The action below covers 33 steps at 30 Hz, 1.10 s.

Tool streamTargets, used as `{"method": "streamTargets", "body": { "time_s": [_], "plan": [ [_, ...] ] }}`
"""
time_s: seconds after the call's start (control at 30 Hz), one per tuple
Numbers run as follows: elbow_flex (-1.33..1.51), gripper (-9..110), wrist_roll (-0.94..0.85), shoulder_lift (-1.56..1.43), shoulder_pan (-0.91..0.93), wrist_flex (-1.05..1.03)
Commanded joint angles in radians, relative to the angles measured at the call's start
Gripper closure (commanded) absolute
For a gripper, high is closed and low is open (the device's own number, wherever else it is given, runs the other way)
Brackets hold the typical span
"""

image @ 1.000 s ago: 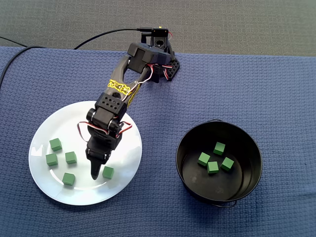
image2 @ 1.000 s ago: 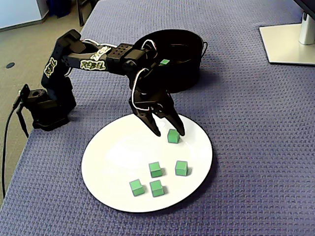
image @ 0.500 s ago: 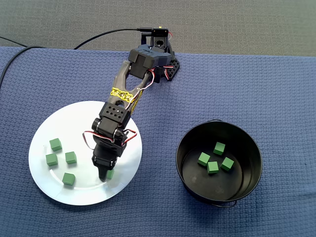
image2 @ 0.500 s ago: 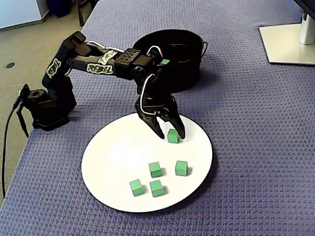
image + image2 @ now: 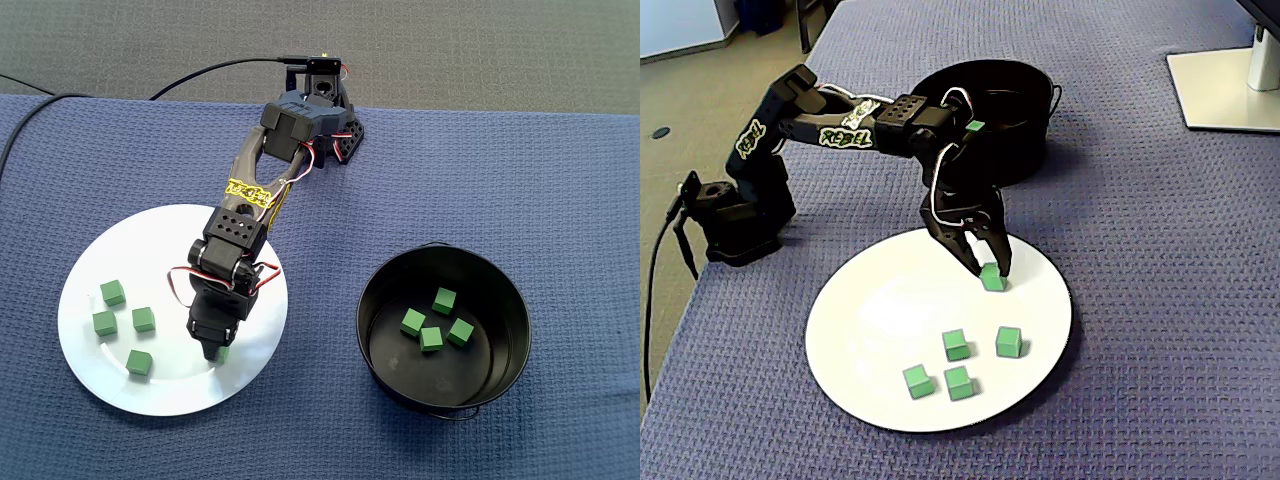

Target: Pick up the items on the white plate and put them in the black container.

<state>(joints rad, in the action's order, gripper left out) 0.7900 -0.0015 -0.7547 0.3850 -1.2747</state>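
Four green cubes [image 5: 956, 344] are lying loose on the near side of the white plate [image 5: 865, 325]. Just beyond them, the end effector [image 5: 990, 272], spread wide a second ago, is now clenching on a fifth cube [image 5: 991, 281] resting on the plate. Farther back, the black container [image 5: 1025, 150] is waiting for it.

Plate [image 5: 120, 250]: lies on the worktop [image 5: 560, 200].
Container [image 5: 515, 320]: in a fixed view, stands right of the plate and apart from it.
Arm base [image 5: 325, 110]: in the same view, sits behind the plate, off toward its right.
On the plate: four cubes [image 5: 143, 319] grouped on the side away from the container. A fifth cube [image 5: 991, 278] lies on the container side, between the fingers of the end effector [image 5: 988, 272].
In the container: four more cubes [image 5: 431, 338], clustered together.
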Motion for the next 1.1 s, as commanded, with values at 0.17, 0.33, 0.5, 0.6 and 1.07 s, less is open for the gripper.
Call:
{"method": "streamTargets", "body": {
  "time_s": [0.17, 0.33, 0.5, 0.6, 1.07],
  "plan": [
    [-0.066, 102, -0.018, -0.031, 0.029, -0.035],
    [-0.178, 102, 0.012, -0.308, 0.043, -0.189],
    [-0.293, 102, -0.218, -0.666, -0.156, -0.293],
    [-0.324, 102, -0.322, -0.729, -0.4, -0.374],
    [0.265, 102, -0.41, -0.594, -0.808, -0.204]
  ]
}}
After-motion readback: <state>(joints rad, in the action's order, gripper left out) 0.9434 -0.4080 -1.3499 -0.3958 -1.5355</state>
